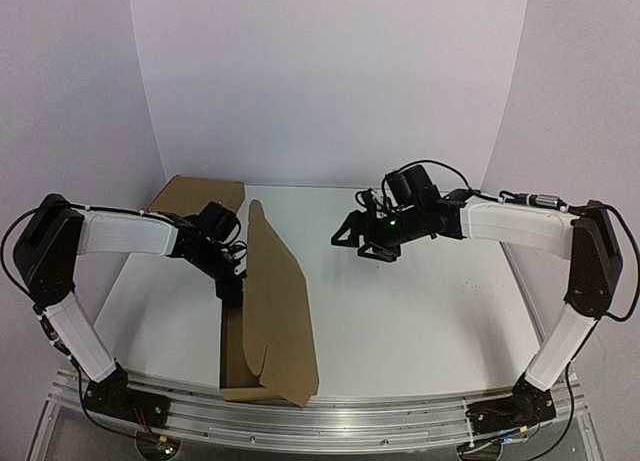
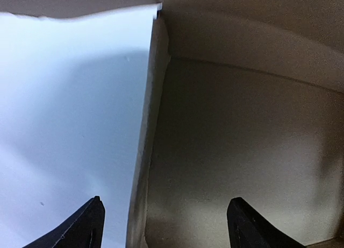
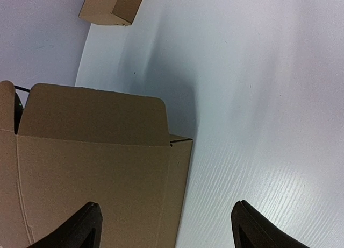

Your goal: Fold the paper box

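Observation:
The paper box (image 1: pixel 278 321) lies at the table's front left as a shallow brown tray, its big lid panel standing on the right side and leaning left over the tray. My left gripper (image 1: pixel 233 281) hangs open at the tray's far left corner. In the left wrist view the left gripper (image 2: pixel 164 226) straddles the box's side wall (image 2: pixel 146 162) without touching it. My right gripper (image 1: pixel 350 236) hovers open above the table's middle, right of the box. In the right wrist view the right gripper (image 3: pixel 164 226) looks down on the lid's outer face (image 3: pixel 91 167).
A second, ready-made brown cardboard box (image 1: pixel 197 203) sits at the back left corner, also seen as the small box (image 3: pixel 112 5) in the right wrist view. White tabletop (image 1: pixel 420 311) spreads to the right of the paper box.

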`<move>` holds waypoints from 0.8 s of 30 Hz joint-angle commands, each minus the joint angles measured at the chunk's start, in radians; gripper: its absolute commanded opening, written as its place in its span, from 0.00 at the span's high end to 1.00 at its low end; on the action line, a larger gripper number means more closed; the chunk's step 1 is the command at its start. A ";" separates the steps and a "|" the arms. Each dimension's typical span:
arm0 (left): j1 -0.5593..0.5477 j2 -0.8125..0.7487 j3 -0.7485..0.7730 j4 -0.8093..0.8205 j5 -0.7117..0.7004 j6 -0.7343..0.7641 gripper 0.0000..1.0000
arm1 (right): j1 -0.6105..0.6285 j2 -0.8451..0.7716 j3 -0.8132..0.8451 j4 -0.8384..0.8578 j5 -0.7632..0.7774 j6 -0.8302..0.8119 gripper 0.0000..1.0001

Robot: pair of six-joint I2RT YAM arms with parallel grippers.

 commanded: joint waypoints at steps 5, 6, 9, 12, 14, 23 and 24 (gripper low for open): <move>0.143 -0.151 0.059 -0.121 0.292 0.098 0.21 | 0.002 -0.082 -0.056 0.019 -0.047 0.026 0.16; 0.158 -0.168 0.056 -0.135 0.294 0.113 0.22 | 0.010 -0.094 -0.078 0.019 -0.066 0.009 0.17; 0.230 -0.196 0.053 -0.155 0.314 0.152 0.24 | 0.151 -0.199 -0.154 0.018 -0.042 -0.232 0.16; 0.298 -0.193 0.070 -0.117 0.328 0.156 0.23 | 0.366 -0.374 -0.320 0.130 0.123 -0.619 0.10; 0.315 -0.174 0.094 -0.080 0.320 0.152 0.21 | 0.443 -0.466 -0.414 0.221 0.223 -0.704 0.08; 0.317 -0.202 0.157 0.028 0.507 0.402 0.00 | 0.796 -0.362 -0.395 0.232 0.706 -0.813 0.02; 0.317 -0.216 0.152 0.030 0.522 0.484 0.00 | 0.825 -0.343 -0.388 0.236 0.757 -0.816 0.02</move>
